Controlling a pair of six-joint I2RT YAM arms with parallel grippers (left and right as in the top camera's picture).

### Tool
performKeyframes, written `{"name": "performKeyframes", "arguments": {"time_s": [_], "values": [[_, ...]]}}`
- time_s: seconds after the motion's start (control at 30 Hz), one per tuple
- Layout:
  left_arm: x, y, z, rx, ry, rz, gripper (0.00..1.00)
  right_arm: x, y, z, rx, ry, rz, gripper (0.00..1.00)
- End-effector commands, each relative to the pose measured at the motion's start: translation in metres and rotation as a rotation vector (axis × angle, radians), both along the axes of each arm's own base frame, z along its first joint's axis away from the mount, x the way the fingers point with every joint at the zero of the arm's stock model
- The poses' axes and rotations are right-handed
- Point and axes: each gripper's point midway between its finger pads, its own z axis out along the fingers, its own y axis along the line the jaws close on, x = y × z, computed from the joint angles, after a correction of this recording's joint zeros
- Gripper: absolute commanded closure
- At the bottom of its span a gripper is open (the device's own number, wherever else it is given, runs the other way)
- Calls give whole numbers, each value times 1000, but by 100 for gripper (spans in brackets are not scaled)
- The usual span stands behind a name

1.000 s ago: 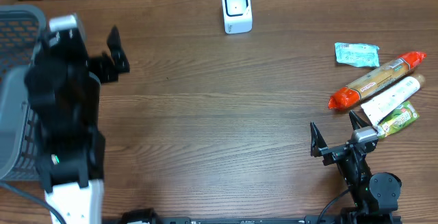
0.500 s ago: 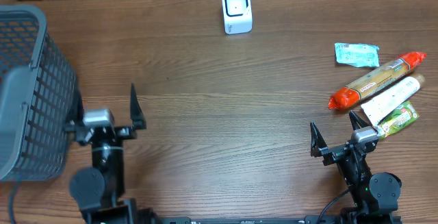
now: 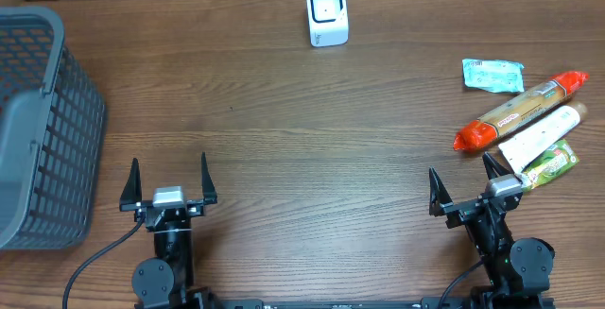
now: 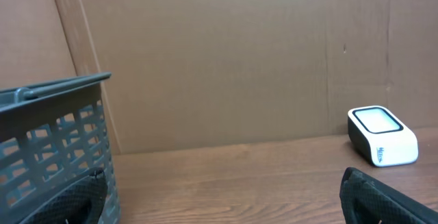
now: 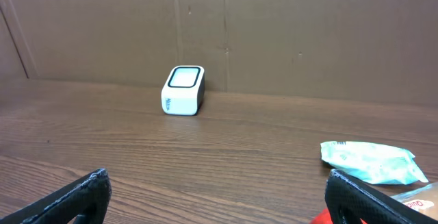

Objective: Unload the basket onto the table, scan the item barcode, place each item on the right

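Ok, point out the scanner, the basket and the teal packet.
scanner [image 3: 327, 8], overhead view, its white top face.
basket [image 3: 71, 139], overhead view, its mesh side wall.
teal packet [image 3: 492, 75], overhead view, its middle.

Item 1: table [image 3: 312, 148]. Dark brown wood-grain top, grain running left to right; fills your overhead view.
Item 2: cardboard wall [image 4: 226, 59]. Plain brown panels, upright along table's far edge; you see vertical seams and creases in both wrist views.
Light: even, soft; faint sheen on tabletop near you.
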Motion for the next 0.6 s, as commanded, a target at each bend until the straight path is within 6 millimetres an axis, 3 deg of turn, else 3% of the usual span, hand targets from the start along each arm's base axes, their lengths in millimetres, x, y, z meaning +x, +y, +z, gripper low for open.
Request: {"name": "performKeyframes", "arguments": {"time_s": [0.0, 0.17, 0.37, 0.57], "values": [[-5, -2, 7, 63, -32, 6, 0, 0, 0, -2, 3, -4, -1, 0], [-1, -2, -11, 64, 41, 1, 0, 0, 0, -2, 3, -4, -2, 0], [2, -9, -67, 17, 267, -51, 0, 0, 0, -2, 3, -4, -1, 0], [2, -10, -65, -58, 251, -61, 0, 0, 0, -2, 3, -4, -2, 0]]}}
